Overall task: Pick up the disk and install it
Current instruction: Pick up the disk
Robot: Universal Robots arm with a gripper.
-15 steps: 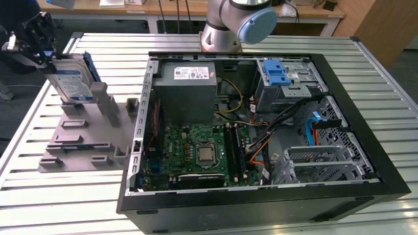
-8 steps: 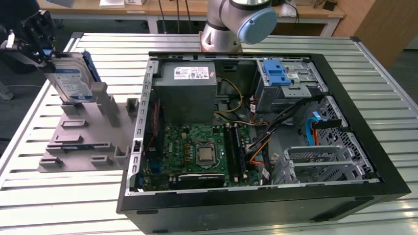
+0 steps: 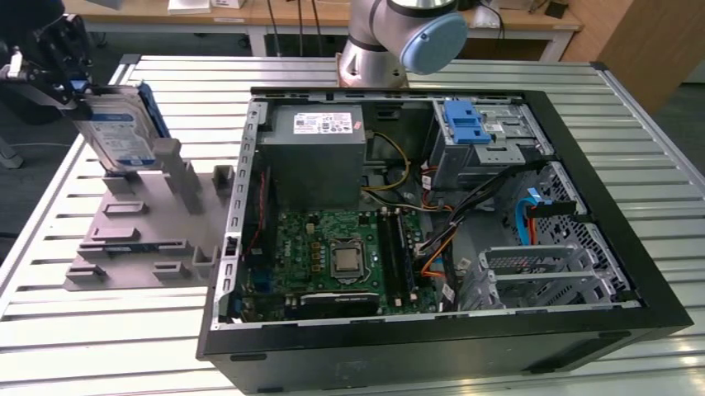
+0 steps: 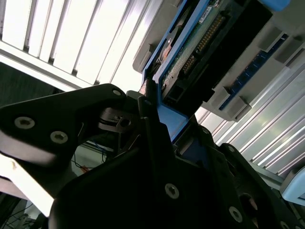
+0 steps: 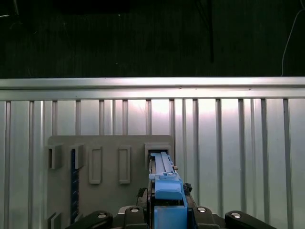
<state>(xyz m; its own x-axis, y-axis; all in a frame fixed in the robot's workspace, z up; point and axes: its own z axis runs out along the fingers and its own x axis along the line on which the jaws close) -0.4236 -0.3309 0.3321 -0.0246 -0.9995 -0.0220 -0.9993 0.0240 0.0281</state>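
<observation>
Standing edgewise, the disk shows blue-white label, blue rail.

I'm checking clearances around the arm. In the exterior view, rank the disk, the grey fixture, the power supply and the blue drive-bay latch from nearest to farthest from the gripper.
1. disk: clamped in the gripper, at the exterior view's left.
2. grey fixture: directly under the disk.
3. power supply: toward the middle.
4. blue latch: farthest, toward the exterior view's right.

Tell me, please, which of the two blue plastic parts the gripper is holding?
The rail frame on the disk, clamped in the gripper at the grey holder; the blue latch sits inside the case.
</observation>
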